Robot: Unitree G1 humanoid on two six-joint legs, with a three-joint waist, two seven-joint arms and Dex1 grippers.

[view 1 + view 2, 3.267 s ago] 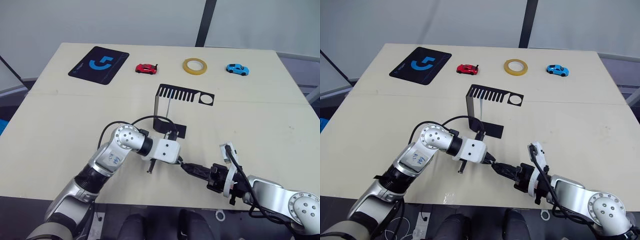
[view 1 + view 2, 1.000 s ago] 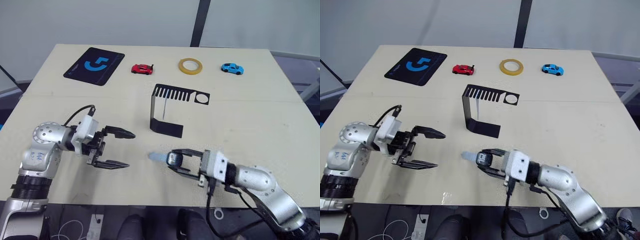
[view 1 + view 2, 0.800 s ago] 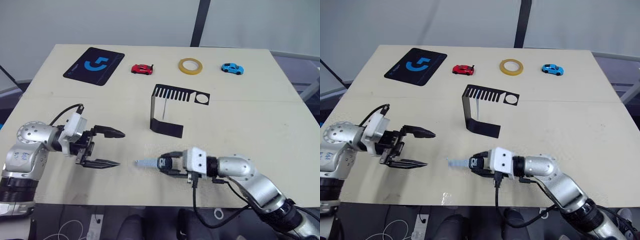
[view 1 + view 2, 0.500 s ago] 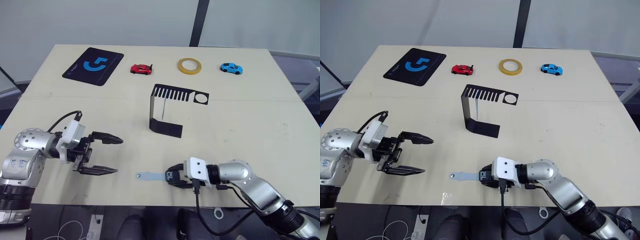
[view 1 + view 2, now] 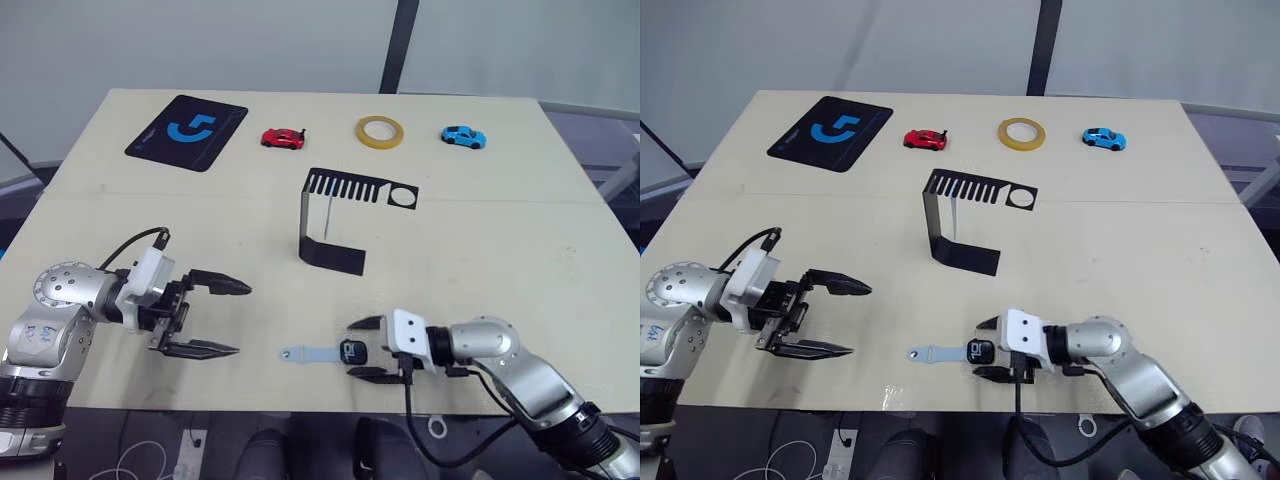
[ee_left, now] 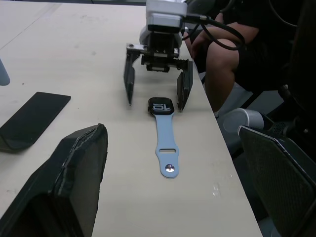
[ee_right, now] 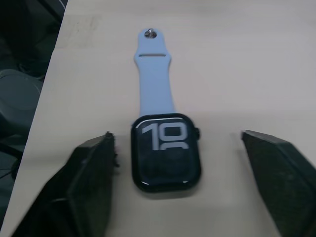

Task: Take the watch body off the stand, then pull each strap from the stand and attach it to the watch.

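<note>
- The stand (image 5: pixel 335 222) sits mid-table, one strap (image 5: pixel 327 215) hanging under its slots.
- Left gripper (image 5: pixel 222 318) gapes empty; send it there (grip low).
- Right gripper (image 5: pixel 364 348) is spread around the watch body (image 7: pixel 165 151), near edge.

I see bare table (image 5: pixel 520 260) between my left gripper (image 5: pixel 222 318) and the watch's attached strap; my right gripper (image 5: pixel 363 349) straddles the watch, blocking that side; the stand (image 5: pixel 340 215) sits well apart behind.
</note>
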